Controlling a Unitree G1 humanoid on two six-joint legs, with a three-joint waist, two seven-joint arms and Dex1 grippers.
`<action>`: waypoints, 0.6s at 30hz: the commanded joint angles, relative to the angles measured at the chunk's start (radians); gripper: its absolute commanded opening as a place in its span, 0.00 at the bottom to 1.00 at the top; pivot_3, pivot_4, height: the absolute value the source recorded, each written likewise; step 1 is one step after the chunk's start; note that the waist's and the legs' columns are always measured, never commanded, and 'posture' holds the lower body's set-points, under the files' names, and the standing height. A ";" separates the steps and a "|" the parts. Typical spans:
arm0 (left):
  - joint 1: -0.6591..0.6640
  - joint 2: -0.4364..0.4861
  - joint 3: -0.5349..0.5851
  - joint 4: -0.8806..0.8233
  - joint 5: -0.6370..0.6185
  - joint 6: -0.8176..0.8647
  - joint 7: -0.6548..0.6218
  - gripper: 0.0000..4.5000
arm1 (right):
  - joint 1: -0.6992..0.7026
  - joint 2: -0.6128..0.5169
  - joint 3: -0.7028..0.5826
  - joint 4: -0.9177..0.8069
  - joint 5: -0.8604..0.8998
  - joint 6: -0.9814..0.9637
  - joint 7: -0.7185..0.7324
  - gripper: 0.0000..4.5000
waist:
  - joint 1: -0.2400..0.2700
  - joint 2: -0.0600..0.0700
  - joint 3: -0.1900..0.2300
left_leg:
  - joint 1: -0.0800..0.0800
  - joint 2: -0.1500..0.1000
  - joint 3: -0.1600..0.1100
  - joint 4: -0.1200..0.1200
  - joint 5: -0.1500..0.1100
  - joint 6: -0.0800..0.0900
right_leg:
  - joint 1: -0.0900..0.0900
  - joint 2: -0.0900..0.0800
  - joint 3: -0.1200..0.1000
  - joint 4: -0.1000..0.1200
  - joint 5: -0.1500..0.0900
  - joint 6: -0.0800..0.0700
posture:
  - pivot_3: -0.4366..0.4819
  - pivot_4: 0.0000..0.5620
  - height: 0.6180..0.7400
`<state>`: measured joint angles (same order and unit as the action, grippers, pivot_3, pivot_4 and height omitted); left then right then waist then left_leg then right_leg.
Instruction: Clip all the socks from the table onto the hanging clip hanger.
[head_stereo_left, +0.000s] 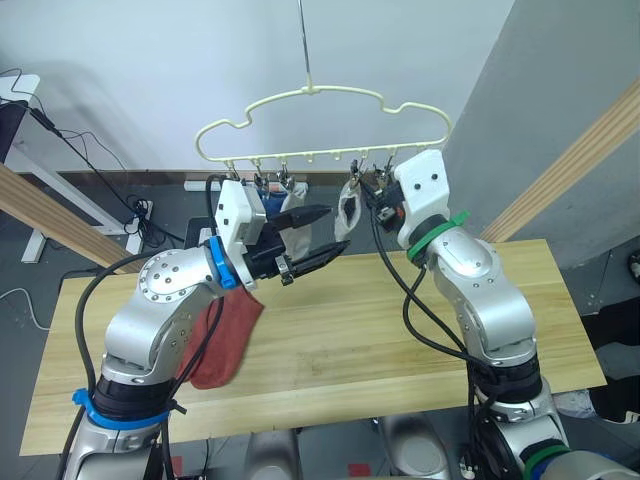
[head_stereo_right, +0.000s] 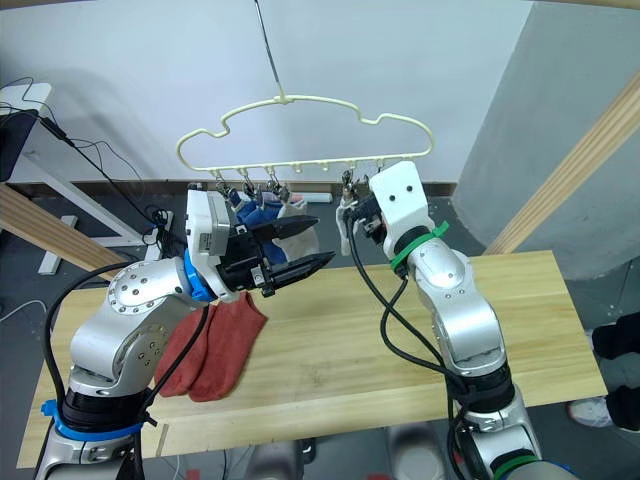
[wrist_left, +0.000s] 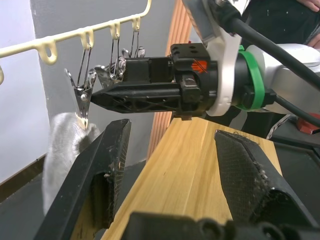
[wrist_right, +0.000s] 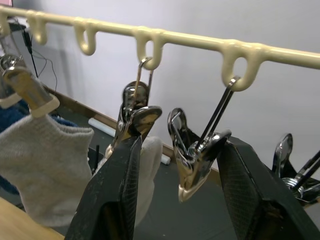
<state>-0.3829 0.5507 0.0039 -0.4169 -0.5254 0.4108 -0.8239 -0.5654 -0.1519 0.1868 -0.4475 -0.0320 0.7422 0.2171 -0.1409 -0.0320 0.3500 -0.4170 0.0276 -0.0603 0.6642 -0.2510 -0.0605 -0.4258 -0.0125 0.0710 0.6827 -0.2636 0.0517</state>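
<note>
The cream clip hanger (head_stereo_left: 320, 110) hangs over the table's (head_stereo_left: 400, 330) far edge. Two light grey socks (head_stereo_left: 347, 215) (wrist_right: 42, 165) and blue socks (head_stereo_right: 255, 212) hang from its clips. Two rust-red socks (head_stereo_right: 215, 345) lie on the table at the left. My right gripper (wrist_right: 181, 141) is raised to the clip row, open, with a bare metal clip (wrist_right: 197, 155) between its fingers. My left gripper (head_stereo_left: 332, 232) hovers open and holds nothing, just in front of the hanging socks and pointing at the right gripper (wrist_left: 150, 92).
Slanted wooden beams stand at the right (head_stereo_left: 570, 165) and left (head_stereo_left: 50, 215) of the table. Cables and a power strip (head_stereo_left: 140, 210) lie on the floor behind it. A person's shoe (head_stereo_left: 572, 402) shows beyond the table's right end.
</note>
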 joint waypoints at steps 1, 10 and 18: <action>0.003 0.000 -0.007 -0.015 0.002 -0.020 -0.011 0.65 | 0.000 -0.009 0.022 -0.062 -0.005 -0.045 0.014 0.52 | 0.000 0.000 0.000 | 0.000 0.000 0.000 0.000 0.000 0.000 | 0.000 0.000 0.000 0.000 0.000 0.000 | 0.24 0.50 0.97; 0.007 0.001 -0.004 -0.014 0.008 -0.023 -0.016 0.65 | -0.001 -0.012 0.035 -0.047 0.007 -0.084 0.044 0.52 | 0.000 0.000 0.000 | 0.000 0.000 0.000 0.000 0.000 0.000 | 0.000 0.000 0.000 0.000 0.000 0.000 | 0.25 0.49 0.97; 0.008 0.001 -0.004 -0.014 0.011 -0.024 -0.018 0.65 | -0.010 0.000 0.024 -0.020 0.006 -0.062 0.035 0.52 | 0.000 0.000 -0.001 | 0.000 0.000 0.000 0.000 0.000 0.000 | 0.000 0.000 0.000 0.000 0.000 0.000 | 0.25 0.49 0.97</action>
<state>-0.3802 0.5507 0.0039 -0.4149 -0.5168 0.4073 -0.8395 -0.5660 -0.1520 0.2196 -0.4476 -0.0195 0.6842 0.2592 -0.1407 -0.0322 0.3493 -0.4170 0.0278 -0.0604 0.6642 -0.2510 -0.0605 -0.4258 -0.0125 0.0709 0.6829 -0.2636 0.0516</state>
